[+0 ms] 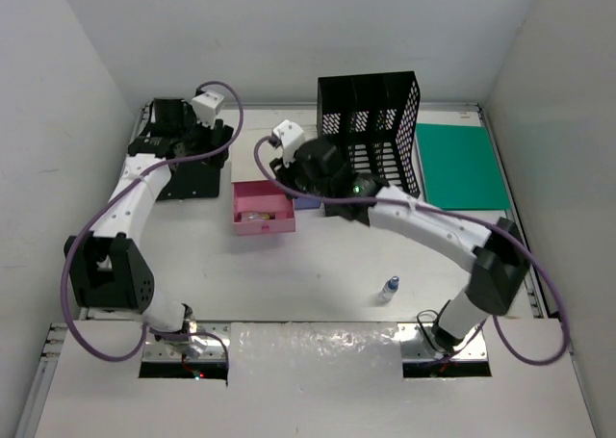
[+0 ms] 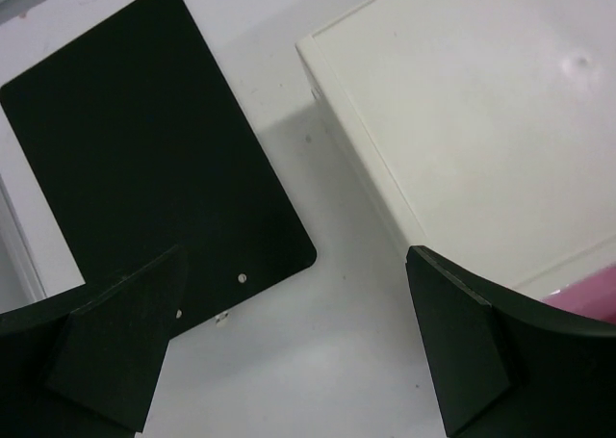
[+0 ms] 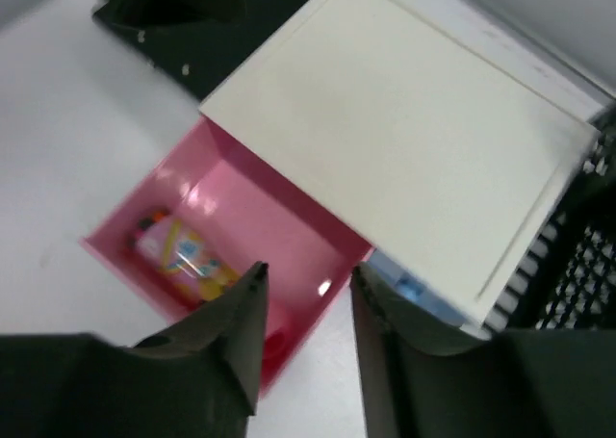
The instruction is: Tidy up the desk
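The desk [image 1: 318,265] is a large white tabletop. A small white-topped drawer box [image 3: 404,140] stands at its middle back, its pink drawer [image 1: 262,212] pulled out with a colourful packet [image 3: 183,255] inside. Its blue drawer [image 3: 414,289] shows just a little. My right gripper [image 3: 306,303] is partly open and empty, hovering over the pink drawer's right corner, by the box front. My left gripper [image 2: 289,361] is open and empty above bare desk, between a flat black pad [image 2: 154,159] and the box [image 2: 481,120].
A black mesh file holder [image 1: 371,130] stands right of the box, behind it. A green folder [image 1: 462,164] lies at the far right. A small bottle [image 1: 388,288] lies near the front. The black pad [image 1: 188,180] lies at the far left.
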You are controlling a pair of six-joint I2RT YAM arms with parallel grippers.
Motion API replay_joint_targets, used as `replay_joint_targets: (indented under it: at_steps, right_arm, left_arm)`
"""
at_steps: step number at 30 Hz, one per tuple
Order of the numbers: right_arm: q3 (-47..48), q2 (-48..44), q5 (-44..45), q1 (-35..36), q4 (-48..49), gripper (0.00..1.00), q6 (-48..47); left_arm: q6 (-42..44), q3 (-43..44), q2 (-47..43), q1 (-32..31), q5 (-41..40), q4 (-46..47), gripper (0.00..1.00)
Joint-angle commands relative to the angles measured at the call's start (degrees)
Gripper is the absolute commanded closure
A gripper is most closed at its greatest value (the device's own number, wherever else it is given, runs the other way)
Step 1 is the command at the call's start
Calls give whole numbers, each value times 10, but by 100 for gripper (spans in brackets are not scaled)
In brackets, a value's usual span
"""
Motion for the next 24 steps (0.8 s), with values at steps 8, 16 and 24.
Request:
replay_joint_targets:
  at_steps: [8, 16, 24]
  right_arm:
    - [-193, -59, 331, 198, 112, 72, 275]
    - [-118, 82, 316, 222, 115, 71, 304]
    - [-96, 115, 341, 192, 175, 71, 297]
  left_arm:
    - [-66, 77, 97, -1, -6, 54, 5]
    - [-73, 65, 122, -7, -5, 67, 5]
    - [-71, 47, 131, -8, -7, 81, 5]
